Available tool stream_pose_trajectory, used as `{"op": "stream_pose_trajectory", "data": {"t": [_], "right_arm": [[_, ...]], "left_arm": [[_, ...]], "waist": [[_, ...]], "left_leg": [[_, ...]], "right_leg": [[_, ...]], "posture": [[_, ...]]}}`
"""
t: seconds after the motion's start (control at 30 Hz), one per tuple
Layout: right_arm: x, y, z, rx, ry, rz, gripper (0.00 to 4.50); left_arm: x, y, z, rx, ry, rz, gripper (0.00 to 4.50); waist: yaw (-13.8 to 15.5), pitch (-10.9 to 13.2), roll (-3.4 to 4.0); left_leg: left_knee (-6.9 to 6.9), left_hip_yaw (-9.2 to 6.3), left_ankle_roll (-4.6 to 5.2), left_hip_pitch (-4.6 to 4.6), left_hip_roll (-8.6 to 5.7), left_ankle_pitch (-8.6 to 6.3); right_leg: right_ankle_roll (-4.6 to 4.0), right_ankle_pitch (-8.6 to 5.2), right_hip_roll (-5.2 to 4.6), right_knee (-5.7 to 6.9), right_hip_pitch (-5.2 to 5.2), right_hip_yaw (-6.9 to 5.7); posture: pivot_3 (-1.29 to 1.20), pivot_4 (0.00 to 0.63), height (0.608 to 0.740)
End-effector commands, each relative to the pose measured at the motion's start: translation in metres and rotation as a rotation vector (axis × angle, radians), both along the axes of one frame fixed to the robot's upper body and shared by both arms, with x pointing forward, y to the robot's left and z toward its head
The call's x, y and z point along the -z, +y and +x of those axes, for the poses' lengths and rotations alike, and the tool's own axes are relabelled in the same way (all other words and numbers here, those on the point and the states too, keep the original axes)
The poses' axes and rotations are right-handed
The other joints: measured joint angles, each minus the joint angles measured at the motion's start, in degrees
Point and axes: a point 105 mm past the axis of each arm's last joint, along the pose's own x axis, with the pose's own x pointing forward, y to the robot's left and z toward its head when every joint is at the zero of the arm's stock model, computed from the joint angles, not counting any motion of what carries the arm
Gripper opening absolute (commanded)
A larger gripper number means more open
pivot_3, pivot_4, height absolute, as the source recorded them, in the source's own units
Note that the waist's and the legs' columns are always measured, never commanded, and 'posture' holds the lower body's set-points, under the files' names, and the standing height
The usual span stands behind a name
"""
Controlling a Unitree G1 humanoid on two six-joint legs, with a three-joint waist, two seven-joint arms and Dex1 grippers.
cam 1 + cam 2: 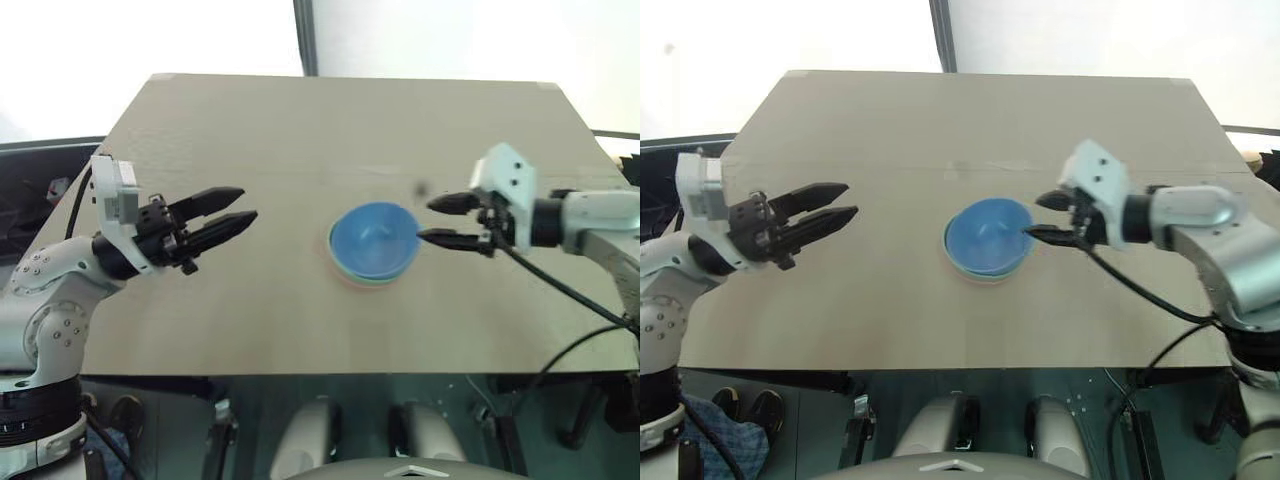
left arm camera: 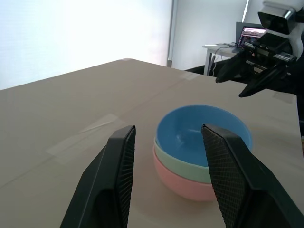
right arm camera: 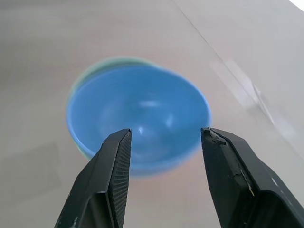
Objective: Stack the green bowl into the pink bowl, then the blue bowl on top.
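On the table (image 1: 250, 130), the blue bowl (image 1: 374, 238) is sitting upright, mouth up, in the green bowl (image 2: 190, 164), itself nesting in the pink bowl (image 2: 183, 183); both lower bowls are showing only slivers. Right gripper (image 1: 445, 220) and left gripper (image 1: 228, 212) are hanging released, apart from the stack.

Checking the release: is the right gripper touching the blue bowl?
Apart. In the left wrist view the right gripper, open, sits beside the blue bowl with bare table between fingertips and rim.
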Motion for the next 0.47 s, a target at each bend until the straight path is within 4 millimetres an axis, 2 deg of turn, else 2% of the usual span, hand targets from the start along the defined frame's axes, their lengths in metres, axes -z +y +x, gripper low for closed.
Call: {"op": "stream_pose_trajectory", "data": {"t": [0.03, 0.17, 0.27, 0.37, 0.47], "right_arm": [[-0.008, -0.025, -0.009, 0.049, -0.023, 0.074, 2.44], [0.005, -0.056, -0.022, 0.116, -0.004, 0.121, 2.44], [0.004, -0.074, -0.024, 0.169, -0.038, 0.156, 2.44], [-0.001, -0.081, -0.029, 0.164, -0.09, 0.196, 2.44], [0.003, -0.082, -0.033, 0.141, -0.095, 0.191, 2.44]], "left_arm": [[0.001, -0.003, 0.003, -0.062, 0.045, 0.016, 2.33], [0.019, 0.006, 0.004, -0.152, 0.099, 0.072, 2.33], [0.026, 0.007, 0.001, -0.172, 0.11, 0.091, 2.33], [0.029, 0.008, -0.003, -0.168, 0.109, 0.09, 2.33], [0.034, 0.007, -0.006, -0.163, 0.11, 0.094, 2.33]], "waist": [[-0.04, 0.0, 0.01], [-0.32, 0.01, 0.05], [-0.17, 0.02, 0.06], [0.03, 0.01, 0.05], [0.06, 0.01, 0.05]], "left_leg": [[-0.02, 0.0, 0.0, -0.01, 0.0, 0.0], [-0.12, 0.05, -0.01, 0.04, 0.04, 0.01], [-0.11, 0.05, -0.01, 0.07, 0.05, 0.01], [0.01, 0.04, 0.04, 0.08, 0.06, -0.01], [0.01, 0.04, 0.07, 0.09, 0.05, -0.04]], "right_leg": [[0.0, 0.0, 0.0, 0.0, -0.01, 0.0], [0.01, 0.0, 0.04, 0.01, -0.03, 0.02], [0.01, 0.0, 0.05, 0.03, -0.01, 0.03], [0.01, 0.0, 0.04, 0.08, 0.04, 0.03], [0.01, 0.0, 0.03, 0.07, 0.07, 0.03]], "posture": [[0.0, 0.15, 0.74], [0.0, 0.15, 0.74], [0.0, 0.15, 0.74], [0.0, 0.15, 0.74], [0.0, 0.15, 0.74]]}}
